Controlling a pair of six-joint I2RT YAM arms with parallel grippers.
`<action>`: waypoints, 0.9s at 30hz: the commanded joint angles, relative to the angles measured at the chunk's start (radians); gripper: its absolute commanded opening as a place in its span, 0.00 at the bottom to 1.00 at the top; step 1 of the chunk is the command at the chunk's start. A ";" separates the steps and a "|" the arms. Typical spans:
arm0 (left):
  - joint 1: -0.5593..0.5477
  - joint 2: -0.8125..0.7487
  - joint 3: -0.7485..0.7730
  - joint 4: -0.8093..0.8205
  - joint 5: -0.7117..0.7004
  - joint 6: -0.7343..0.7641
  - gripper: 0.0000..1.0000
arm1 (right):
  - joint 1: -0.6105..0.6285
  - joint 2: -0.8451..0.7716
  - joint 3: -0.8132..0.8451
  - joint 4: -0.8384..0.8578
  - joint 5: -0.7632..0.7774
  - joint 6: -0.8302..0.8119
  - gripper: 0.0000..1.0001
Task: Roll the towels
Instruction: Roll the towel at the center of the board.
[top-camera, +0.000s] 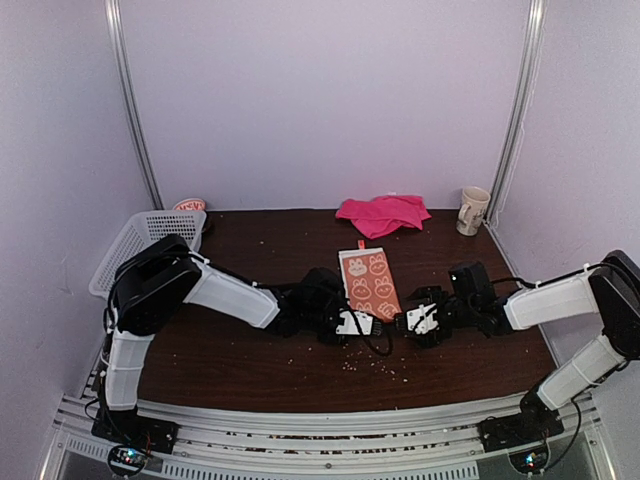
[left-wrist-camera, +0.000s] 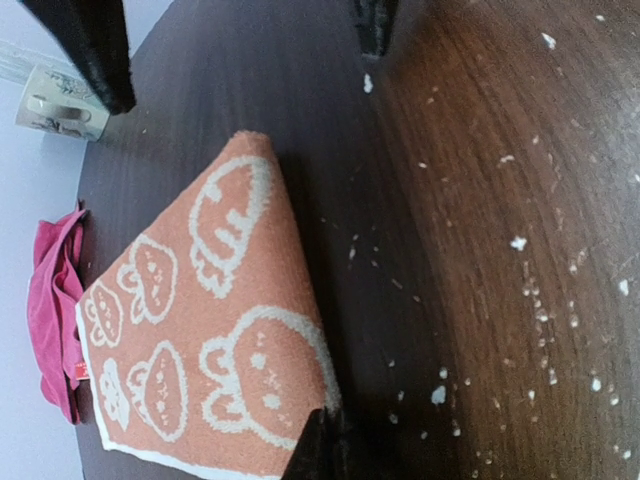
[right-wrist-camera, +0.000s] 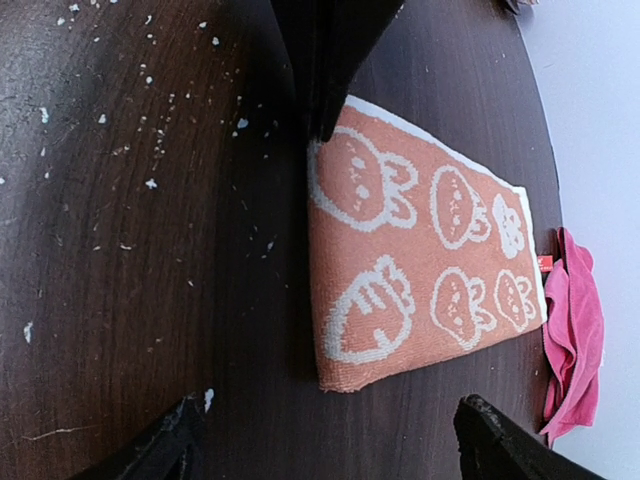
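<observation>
The orange towel with a cream cartoon pattern lies flat as a folded strip in the middle of the table. My left gripper is shut on its near left corner, and the same gripper shows at the towel's near edge from above. My right gripper stands open just short of the near right corner, with nothing between its fingers. It sits at the towel's near right in the top view. The pink towel lies crumpled at the back of the table, away from both grippers.
A cream mug stands at the back right corner. A white lattice basket sits off the table's left edge. Pale crumbs are scattered over the dark wooden table.
</observation>
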 joint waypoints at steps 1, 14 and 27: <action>0.000 0.037 0.008 -0.048 -0.042 -0.016 0.00 | 0.002 0.000 -0.017 0.037 -0.001 -0.019 0.88; 0.022 -0.065 -0.094 0.122 0.032 -0.140 0.00 | 0.017 0.028 -0.071 0.108 -0.029 -0.136 0.91; 0.043 -0.112 -0.110 0.147 0.134 -0.207 0.00 | 0.071 0.122 0.009 0.111 0.014 -0.173 0.86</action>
